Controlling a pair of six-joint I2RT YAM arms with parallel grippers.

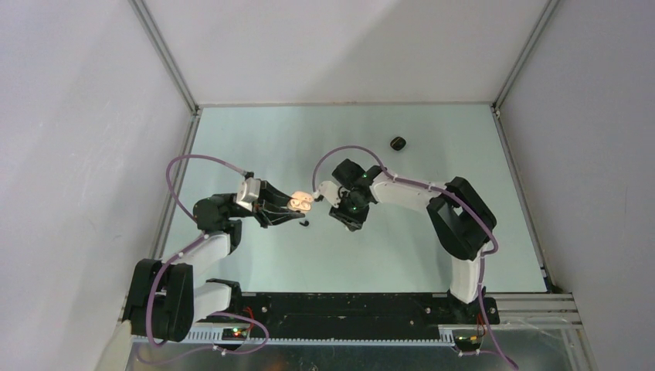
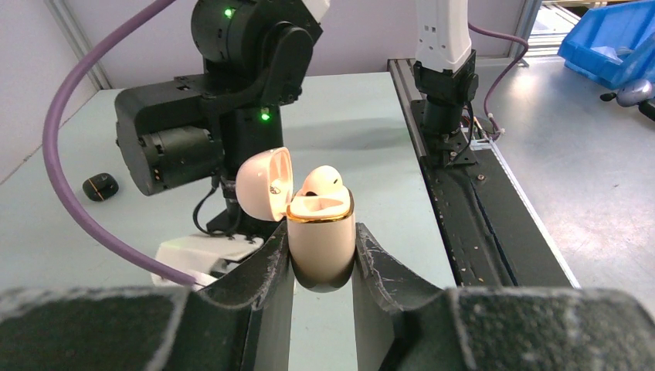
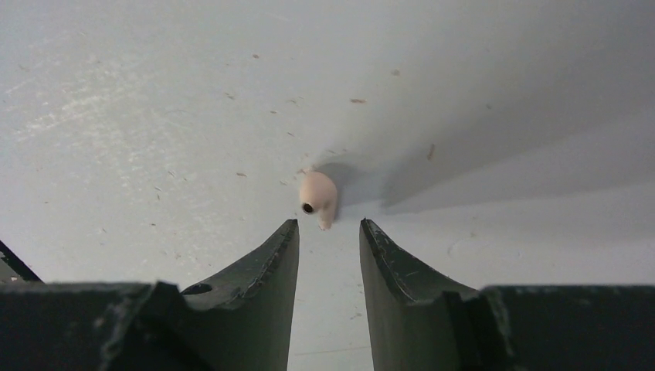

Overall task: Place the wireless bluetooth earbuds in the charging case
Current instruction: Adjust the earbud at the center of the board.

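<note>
Left tool (image 2: 322,232) around cream gold-rimmed case (image 2: 320,251)

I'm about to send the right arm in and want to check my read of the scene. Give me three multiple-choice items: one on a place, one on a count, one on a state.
1. Where is the loose cream earbud?
A. Inside the charging case
B. On the table, just ahead of the right gripper
C. Pinched between the right gripper's fingers

2. How many earbuds show in the case held by the left gripper?
A. None
B. One
C. Three

3. How is the case's lid?
A. Shut
B. Open, hinged back
C. Lying off on the table

Answers:
1 B: the right wrist view shows it on the table beyond open, empty fingers.
2 B: a single seated earbud pokes up in the left wrist view.
3 B: the lid stands tipped back from the gold rim.
</note>
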